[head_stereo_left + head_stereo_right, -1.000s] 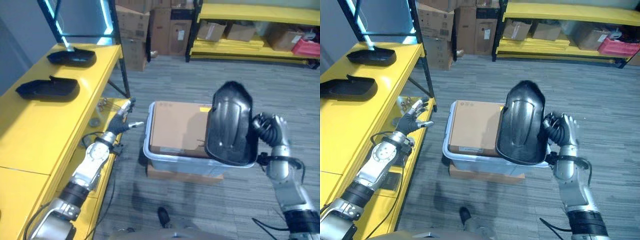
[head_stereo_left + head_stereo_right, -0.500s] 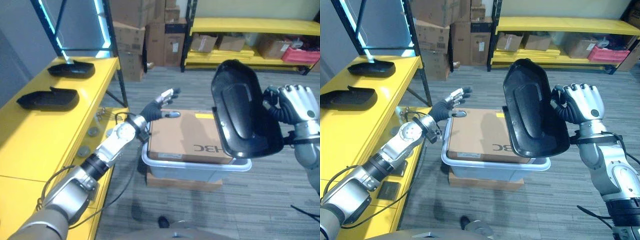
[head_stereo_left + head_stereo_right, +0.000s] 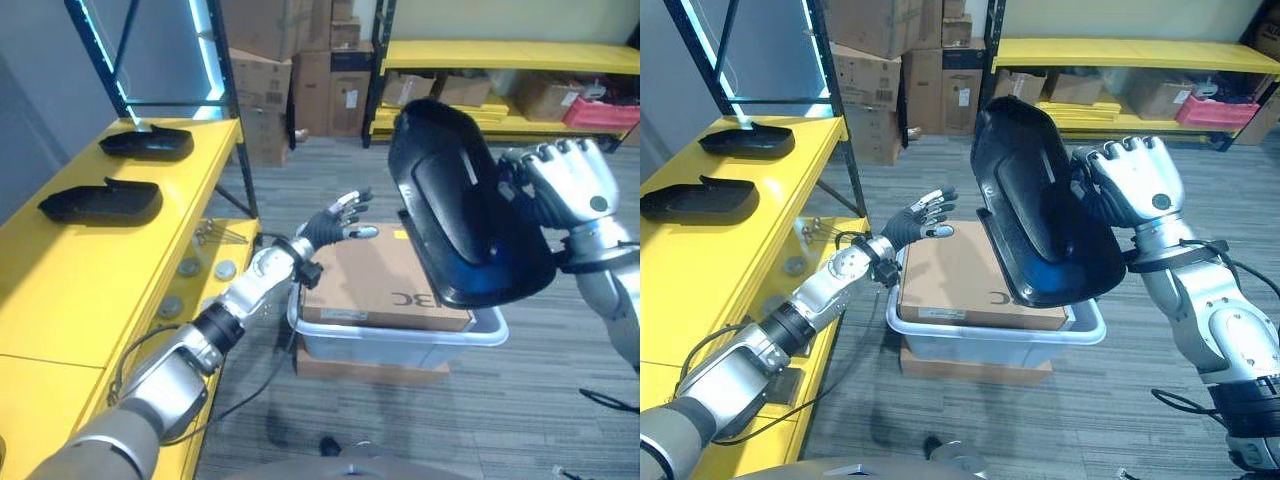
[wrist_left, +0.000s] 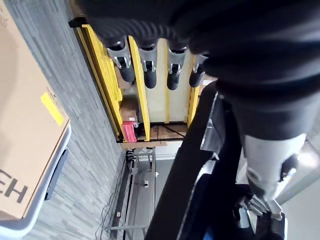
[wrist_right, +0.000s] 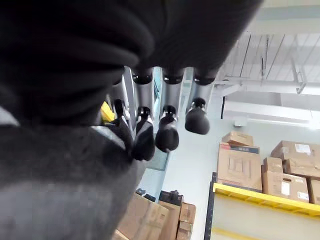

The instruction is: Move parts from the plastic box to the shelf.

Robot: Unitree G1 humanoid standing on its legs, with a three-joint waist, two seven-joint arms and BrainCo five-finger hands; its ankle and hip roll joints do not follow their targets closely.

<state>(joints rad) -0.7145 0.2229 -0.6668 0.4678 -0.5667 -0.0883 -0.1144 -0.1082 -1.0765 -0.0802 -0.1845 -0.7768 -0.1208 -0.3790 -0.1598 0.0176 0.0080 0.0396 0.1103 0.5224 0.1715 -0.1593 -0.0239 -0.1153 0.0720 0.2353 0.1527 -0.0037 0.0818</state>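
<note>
Glossy black plastic: one part [image 3: 1040,205], a curved shell with a raised, rounded panel in its hollow face, held tilted in the air. The right hand [image 3: 1130,185] grips it along one edge, fingers curled round the rim; the shell spreads away from the palm toward the left hand and hangs above the box.

Translucent grey-white plastic: the box [image 3: 995,340], rectangular with rounded corners and a rolled lip, below the right hand. It rests on a flat brown slab on the floor.

Brown corrugated cardboard: one carton [image 3: 975,275], smooth and flat-topped, lying inside the box and filling most of it.

Left hand [image 3: 920,215]: fingers straight and fanned out, holding nothing, raised over the box's far left corner, close to the part.

Yellow painted metal with black posts: the shelf [image 3: 110,260], a smooth flat deck out past the left arm.

Matte black plastic: two more parts [image 3: 100,202] [image 3: 146,143], low elongated shells, lying apart on the shelf deck, far from both hands.

Grey ribbed carpet: the floor [image 3: 940,165] under everything.

Brown cardboard: stacked cartons [image 3: 925,60] at the back wall, beside further yellow racking.
</note>
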